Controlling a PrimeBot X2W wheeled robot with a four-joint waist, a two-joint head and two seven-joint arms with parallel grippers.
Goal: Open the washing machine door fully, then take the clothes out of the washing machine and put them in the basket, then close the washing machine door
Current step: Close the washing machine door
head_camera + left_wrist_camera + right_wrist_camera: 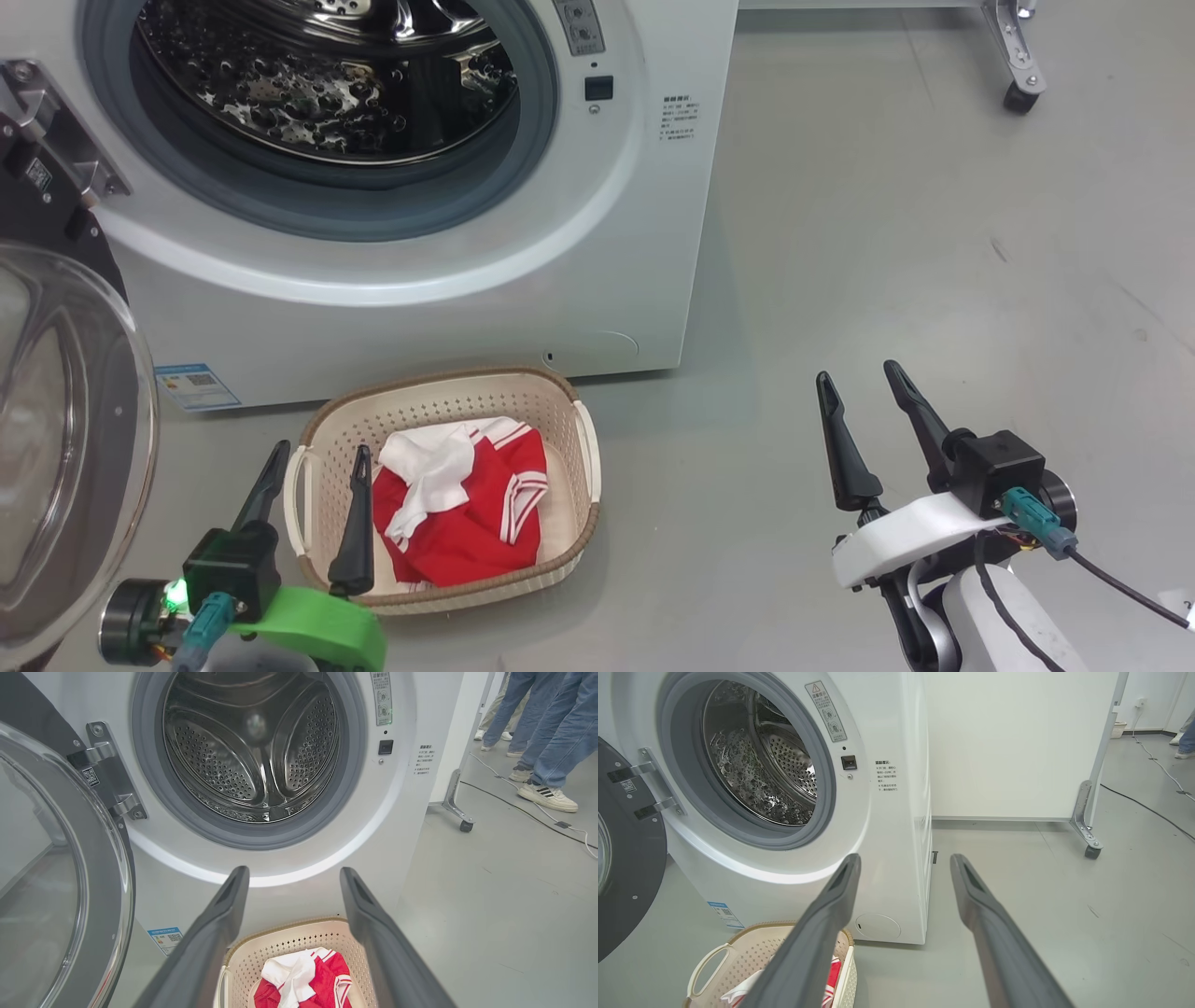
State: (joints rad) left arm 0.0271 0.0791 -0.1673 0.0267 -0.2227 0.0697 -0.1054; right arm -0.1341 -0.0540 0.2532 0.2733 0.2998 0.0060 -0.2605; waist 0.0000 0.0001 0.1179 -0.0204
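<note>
The washing machine door [65, 420] hangs swung open at the left of the washing machine [579, 261], whose drum [327, 84] looks empty, though its top is cut off. The clothes [467, 504] lie in the basket [560, 401] on the floor [934, 233] just in front. The left gripper [321, 451], fingers apart, hovers at the basket's left rim. The right gripper [857, 373], fingers apart, is over bare floor at the right.

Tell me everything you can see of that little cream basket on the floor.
The small cream plastic basket is a rounded rectangle with perforated walls, a brown woven-look rim and white side handles. It stands upright on the grey floor, close before the white front-loading washing machine. Crumpled red-and-white garments lie inside. The left gripper hangs open over its left end.
</note>
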